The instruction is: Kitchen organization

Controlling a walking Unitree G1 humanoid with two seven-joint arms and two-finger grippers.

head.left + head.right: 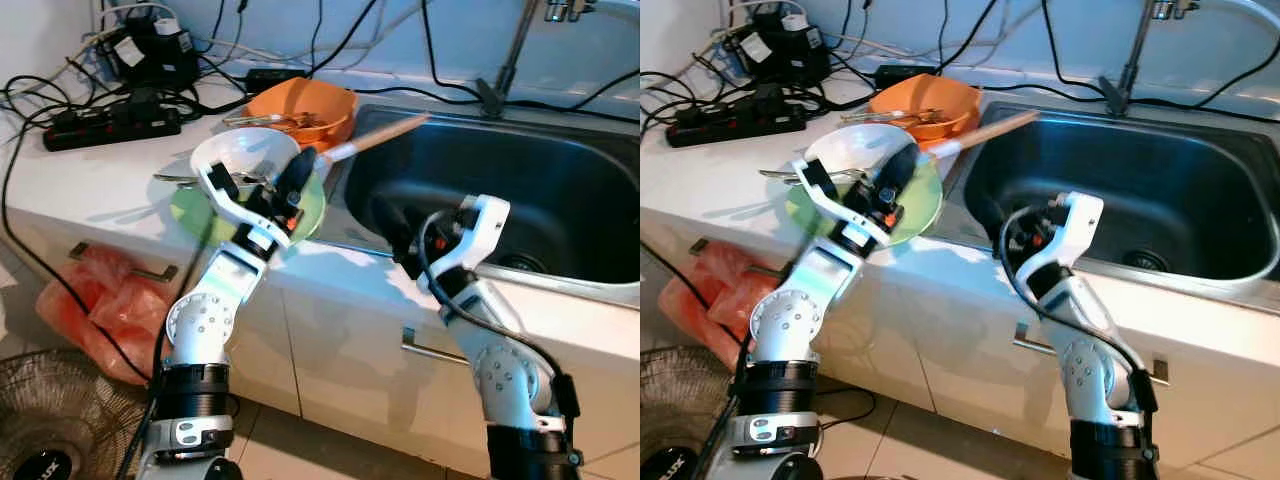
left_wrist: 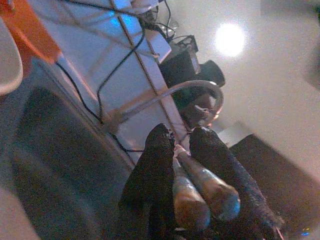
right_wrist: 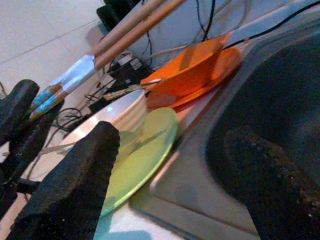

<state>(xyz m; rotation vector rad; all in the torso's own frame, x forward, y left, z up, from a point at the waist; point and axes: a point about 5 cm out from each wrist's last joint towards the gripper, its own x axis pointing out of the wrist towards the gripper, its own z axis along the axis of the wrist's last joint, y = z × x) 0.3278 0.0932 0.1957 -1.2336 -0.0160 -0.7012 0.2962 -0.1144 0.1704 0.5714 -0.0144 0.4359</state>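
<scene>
Head view: the right gripper (image 1: 400, 235) hovers at the sink (image 1: 560, 190) rim, fingers spread and empty. The left gripper (image 1: 300, 180), above the green plate (image 1: 315, 215) and white bowl (image 1: 245, 155), clamps 2 chopsticks (image 1: 385, 133) that slant over the sink. Left wrist: fingers (image 2: 150, 170) pinch the chopsticks. Right wrist: the orange bowl (image 3: 192, 72) sits behind the plate on the surface (image 1: 100, 180).

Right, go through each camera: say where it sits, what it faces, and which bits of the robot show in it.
Left eye view: on the head, looking down at the counter and sink; both silver arms show.
Right eye view: same head, same scene, both arms again.
Left wrist view: on the left arm, looking along the left gripper, shut on chopsticks, towards the tap.
Right wrist view: on the right arm, between the open right gripper, facing the green plate, white bowl and orange bowl.
Shared: both wrist views show the chopsticks and sink.
</scene>
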